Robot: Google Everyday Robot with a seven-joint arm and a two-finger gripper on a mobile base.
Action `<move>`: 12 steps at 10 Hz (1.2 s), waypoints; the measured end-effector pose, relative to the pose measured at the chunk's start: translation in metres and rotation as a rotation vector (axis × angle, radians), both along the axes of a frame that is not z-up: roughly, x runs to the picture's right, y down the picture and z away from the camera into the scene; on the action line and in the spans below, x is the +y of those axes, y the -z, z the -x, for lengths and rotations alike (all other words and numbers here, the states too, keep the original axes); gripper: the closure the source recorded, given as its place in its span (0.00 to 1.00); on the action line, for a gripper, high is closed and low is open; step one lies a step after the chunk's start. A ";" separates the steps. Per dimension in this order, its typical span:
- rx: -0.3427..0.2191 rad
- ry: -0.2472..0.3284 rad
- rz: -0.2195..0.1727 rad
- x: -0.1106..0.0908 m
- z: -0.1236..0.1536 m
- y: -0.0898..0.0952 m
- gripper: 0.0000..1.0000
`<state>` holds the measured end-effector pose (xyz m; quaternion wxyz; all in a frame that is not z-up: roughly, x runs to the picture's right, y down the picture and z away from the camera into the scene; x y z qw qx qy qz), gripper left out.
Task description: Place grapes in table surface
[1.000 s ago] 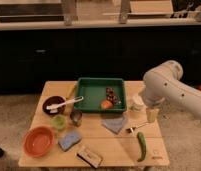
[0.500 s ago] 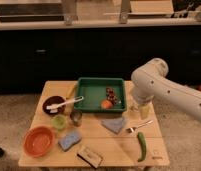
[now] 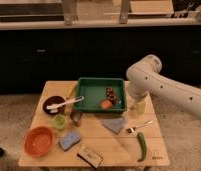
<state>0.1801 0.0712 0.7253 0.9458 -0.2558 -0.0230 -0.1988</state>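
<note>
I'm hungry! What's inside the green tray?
Dark grapes and a round orange fruit lie inside the green tray. The gripper hangs open at its right rim, and the arm is just to the right of that edge.

A green tray (image 3: 100,80) sits at the far edge of the table (image 3: 114,147), with an orange fruit (image 3: 106,104) inside. To its left, a dark bowl (image 3: 53,106) holds a white utensil (image 3: 70,102). An orange bowl (image 3: 39,141) fills the near left corner, a blue sponge (image 3: 70,140) just beside it. A fork (image 3: 140,126) and a green pepper (image 3: 141,146) lie near the right edge.
</note>
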 end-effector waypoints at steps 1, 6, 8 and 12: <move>-0.011 0.020 0.000 0.000 0.002 0.000 0.20; -0.055 0.095 -0.005 -0.018 0.019 -0.017 0.20; -0.064 0.111 -0.007 -0.022 0.021 -0.019 0.20; -0.086 0.157 -0.004 -0.035 0.029 -0.030 0.20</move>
